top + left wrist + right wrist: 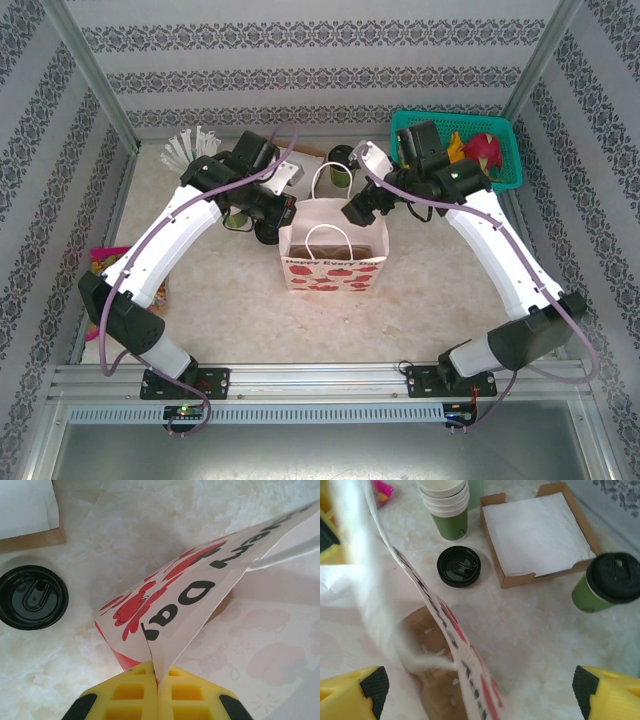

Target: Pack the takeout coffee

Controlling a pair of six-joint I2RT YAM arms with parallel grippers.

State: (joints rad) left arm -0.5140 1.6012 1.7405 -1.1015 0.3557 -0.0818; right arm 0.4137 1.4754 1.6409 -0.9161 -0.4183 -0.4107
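Rim of the paper bag (200, 587) is pinched tight by the left claw (157, 685), apparently to hold its mouth open. The right claw (480, 695) hangs spread wide and empty above it. The takeout coffee (607, 580) stands outside on the surface (545, 640), beside the napkin box (535, 535).

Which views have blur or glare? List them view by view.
Right wrist: the paper bag close to the lens is smeared, the takeout coffee sharp. Left wrist: the bag's print crisp, its handle soft. Top external: even light, faint shadows, no glare.
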